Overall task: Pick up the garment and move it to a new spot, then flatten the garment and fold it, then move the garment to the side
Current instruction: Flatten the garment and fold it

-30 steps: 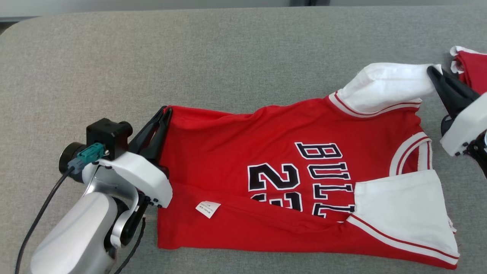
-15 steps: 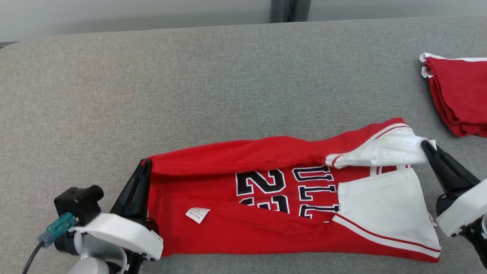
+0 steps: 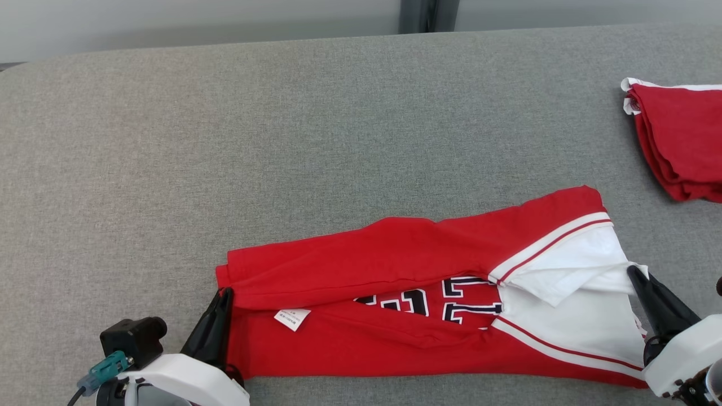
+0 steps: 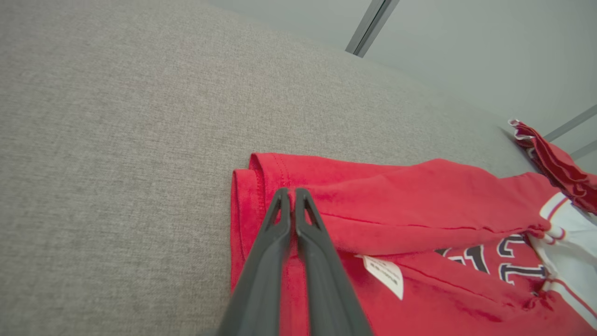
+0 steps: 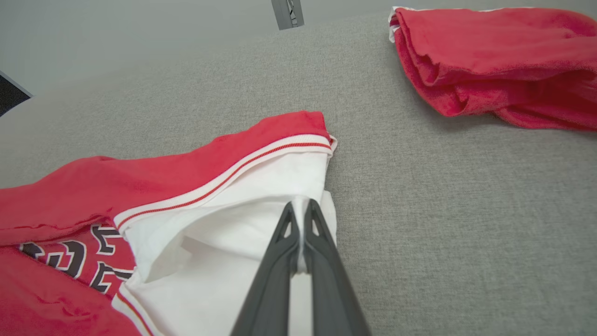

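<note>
The garment is a red jersey with black-and-white lettering and white sleeves, lying on the grey surface with its far long edge folded over toward me. My left gripper is shut on the garment's left hem corner; in the left wrist view its dark fingers pinch the red hem. My right gripper is shut on the white sleeve edge at the garment's right end, and in the right wrist view the white cloth runs between the gripper fingers.
A second red cloth, folded, lies at the far right of the grey padded table; it also appears in the right wrist view. A dark post stands behind the table's far edge.
Both grippers have drawn the garment's far edge toward me, folding the top over the lettering, which is now mostly covered. The camera view also shifted between the earliest frame and now.
</note>
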### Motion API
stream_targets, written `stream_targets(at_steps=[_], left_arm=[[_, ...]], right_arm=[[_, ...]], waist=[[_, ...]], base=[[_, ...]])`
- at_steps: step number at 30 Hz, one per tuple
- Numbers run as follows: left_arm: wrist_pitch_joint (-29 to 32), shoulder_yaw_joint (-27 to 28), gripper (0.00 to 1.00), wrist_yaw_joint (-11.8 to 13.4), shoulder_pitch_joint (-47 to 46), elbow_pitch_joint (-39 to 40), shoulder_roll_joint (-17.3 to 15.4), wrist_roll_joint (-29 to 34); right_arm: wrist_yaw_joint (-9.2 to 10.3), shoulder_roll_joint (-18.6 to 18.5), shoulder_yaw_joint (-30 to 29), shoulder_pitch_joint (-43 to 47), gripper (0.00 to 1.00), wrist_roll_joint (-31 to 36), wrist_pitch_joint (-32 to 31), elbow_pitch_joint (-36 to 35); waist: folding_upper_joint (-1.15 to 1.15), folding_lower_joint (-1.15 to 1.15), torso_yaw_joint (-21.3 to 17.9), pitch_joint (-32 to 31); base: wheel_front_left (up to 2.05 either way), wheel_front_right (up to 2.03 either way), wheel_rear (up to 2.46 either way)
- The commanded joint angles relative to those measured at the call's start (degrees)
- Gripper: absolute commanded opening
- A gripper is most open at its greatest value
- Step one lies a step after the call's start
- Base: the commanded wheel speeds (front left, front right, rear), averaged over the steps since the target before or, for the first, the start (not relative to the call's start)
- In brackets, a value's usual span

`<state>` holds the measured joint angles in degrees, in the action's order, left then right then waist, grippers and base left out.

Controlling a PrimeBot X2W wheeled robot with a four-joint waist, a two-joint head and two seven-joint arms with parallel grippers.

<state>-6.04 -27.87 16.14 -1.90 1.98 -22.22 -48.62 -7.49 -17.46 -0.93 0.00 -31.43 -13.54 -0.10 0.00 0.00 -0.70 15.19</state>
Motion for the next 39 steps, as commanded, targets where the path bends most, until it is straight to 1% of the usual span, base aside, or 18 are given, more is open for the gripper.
stream_targets(at_steps=[1, 2, 3, 4, 5, 10, 14, 17, 23, 29, 34, 39], left_arm=[[0.06, 0.1, 0.0, 0.21, 0.39, -0.36, -0.26, -0.17], [0.09, 0.15, 0.05, 0.31, 0.56, -0.44, -0.33, -0.19], [0.13, 0.19, 0.42, 0.44, 0.86, -0.41, -0.48, -0.26], [0.1, 0.26, 0.88, 0.51, 1.23, -0.23, -0.64, -0.36], [-0.04, 0.45, 1.0, 0.6, 1.62, -0.07, -0.8, -0.5], [-1.73, 1.9, 1.0, 1.84, 3.5, 1.74, -1.54, -0.42], [-4.05, 3.36, 1.0, 2.62, 3.3, 3.16, -1.59, 0.48], [-5.27, 3.37, 1.0, 2.85, 1.87, 3.38, -1.23, 1.7], [-6.07, 1.24, 1.0, 1.85, -0.7, 1.23, -0.27, 4.16], [-6.77, -0.07, 1.0, 1.14, -1.86, -1.54, 0.71, 5.25], [-7.77, -0.29, 1.0, 0.57, -2.32, -4.45, 1.19, 6.71], [-8.45, 0.0, 1.0, 0.27, -1.7, -6.74, 1.9, 7.55]], right_arm=[[-0.01, 0.14, -0.13, 0.74, 0.21, 0.66, 0.72, 0.68], [-0.01, 0.3, -0.02, 1.03, 0.41, 0.86, 0.97, 1.02], [-0.01, 0.33, 0.0, 1.34, 0.97, 0.88, 1.33, 1.26], [-0.01, 0.39, 0.01, 1.74, 1.0, 0.96, 1.52, 1.48], [-0.01, 0.46, 0.11, 2.15, 1.0, 1.09, 1.84, 1.57], [-0.01, -0.26, -0.67, 4.57, 1.0, 0.82, 2.7, 1.26], [-0.01, -0.23, -3.13, 6.31, 1.0, 0.3, 3.27, 1.02], [-0.01, -0.03, -5.01, 6.22, 1.0, 0.65, 3.67, 0.92], [-0.01, 1.47, -4.66, 3.44, 1.0, 2.0, 3.09, 1.56], [-0.01, 1.78, -3.4, 0.73, 1.0, 2.74, 2.55, 3.68], [-0.01, 1.99, -3.22, -1.86, 1.0, 4.01, 3.06, 7.27], [0.0, 1.36, -2.88, -3.94, 1.0, 6.77, 3.69, 12.66]], waist=[[0.0, 0.0, -0.05, -0.06], [0.0, 0.0, -0.09, -0.12], [0.0, 0.0, -0.14, -0.17], [0.0, 0.0, -0.21, -0.23], [0.0, 0.0, -0.28, -0.29], [0.0, 0.0, -0.65, -0.74], [0.0, 0.0, -0.97, -1.5], [0.0, 0.0, -1.32, -2.15], [0.0, 0.0, -1.33, -3.52], [0.0, 0.0, 0.11, -5.08], [0.0, 0.0, 1.83, -6.63], [0.0, 0.0, 3.42, -8.05]], base=[[0.0, 0.0, 0.0], [0.0, 0.0, 0.0], [0.0, 0.0, 0.0], [0.0, 0.0, 0.0], [0.0, 0.0, 0.0], [0.0, 0.0, 0.0], [0.0, 0.0, 0.0], [0.0, 0.0, 0.0], [0.0, 0.0, 0.0], [0.0, 0.0, 0.0], [0.0, 0.0, 0.0], [0.0, 0.0, 0.0]])
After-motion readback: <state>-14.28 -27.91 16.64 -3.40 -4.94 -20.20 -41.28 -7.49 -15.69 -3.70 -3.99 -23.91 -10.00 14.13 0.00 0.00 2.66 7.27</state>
